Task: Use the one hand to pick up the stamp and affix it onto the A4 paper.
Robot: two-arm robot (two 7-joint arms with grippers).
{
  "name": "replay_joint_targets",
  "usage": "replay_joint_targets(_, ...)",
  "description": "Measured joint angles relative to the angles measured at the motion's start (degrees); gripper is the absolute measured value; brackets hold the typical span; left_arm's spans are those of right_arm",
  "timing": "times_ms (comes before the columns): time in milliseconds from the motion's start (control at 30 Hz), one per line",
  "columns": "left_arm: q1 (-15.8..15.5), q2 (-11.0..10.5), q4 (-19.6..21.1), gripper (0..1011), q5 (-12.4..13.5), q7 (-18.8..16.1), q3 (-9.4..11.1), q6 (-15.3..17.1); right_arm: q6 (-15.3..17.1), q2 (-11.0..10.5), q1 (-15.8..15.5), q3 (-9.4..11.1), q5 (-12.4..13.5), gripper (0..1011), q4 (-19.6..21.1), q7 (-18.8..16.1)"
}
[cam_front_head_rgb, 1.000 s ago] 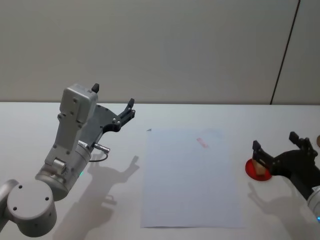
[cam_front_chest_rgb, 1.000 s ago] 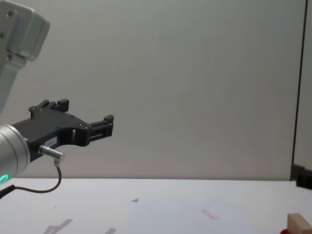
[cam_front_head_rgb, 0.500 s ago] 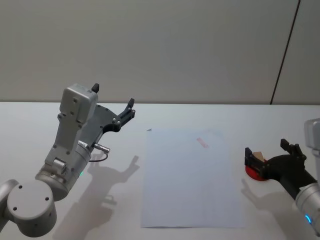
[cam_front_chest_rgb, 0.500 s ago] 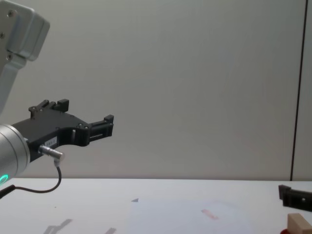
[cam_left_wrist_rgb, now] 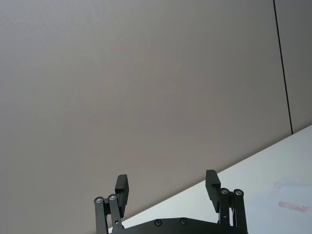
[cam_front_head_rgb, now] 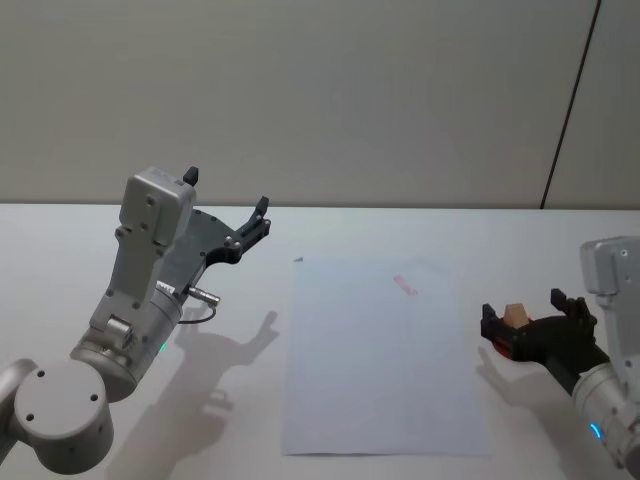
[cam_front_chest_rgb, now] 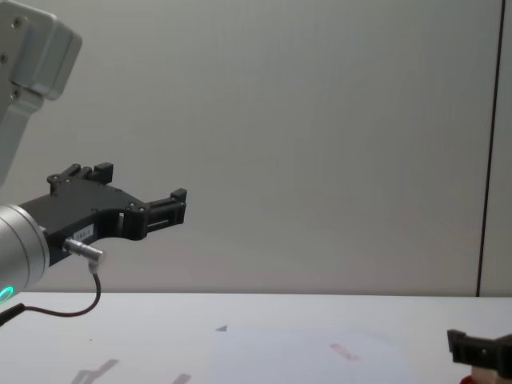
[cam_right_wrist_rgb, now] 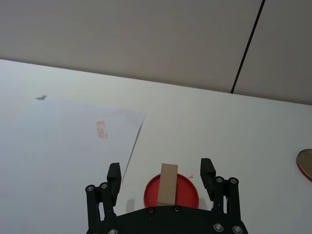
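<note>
The stamp (cam_front_head_rgb: 514, 316), a small tan wooden block, stands upright on a round red base (cam_right_wrist_rgb: 187, 194) on the white table, just right of the A4 paper (cam_front_head_rgb: 380, 360). My right gripper (cam_front_head_rgb: 523, 310) is open and low over the table. One finger is on each side of the stamp (cam_right_wrist_rgb: 168, 184), and neither touches it. The paper (cam_right_wrist_rgb: 63, 141) lies flat with a small pink-red ink mark (cam_front_head_rgb: 404, 285) near its far right corner. The right gripper (cam_front_chest_rgb: 480, 350) comes in at the chest view's lower right. My left gripper (cam_front_head_rgb: 228, 190) hangs open and raised at the left, holding nothing.
The table's back edge meets a plain wall. A round gold-and-red object (cam_right_wrist_rgb: 305, 165) lies on the table to the right of the stamp. A thin cable (cam_front_head_rgb: 200, 296) loops off the left wrist. Bare tabletop surrounds the paper (cam_front_chest_rgb: 304, 352).
My right gripper has shifted left and lower, and its open fingers now straddle the stamp. The stamp, the paper and the left arm have not moved.
</note>
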State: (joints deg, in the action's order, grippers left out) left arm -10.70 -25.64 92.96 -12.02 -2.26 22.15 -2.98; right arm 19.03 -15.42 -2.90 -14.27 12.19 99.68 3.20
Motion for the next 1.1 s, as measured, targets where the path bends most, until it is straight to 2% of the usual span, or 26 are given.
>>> replay_joint_targets(533,0.0,0.0,0.0,1003,0.0,0.0,0.0,0.0,1.3,2.4,3.0,-0.1,-1.0,1003,-6.2,0.0)
replay_joint_targets(1100,0.0,0.0,0.0,1003,0.0,0.0,0.0,0.0,1.1,3.2,2.9,-0.3,-1.5,1003,-8.0,-0.1)
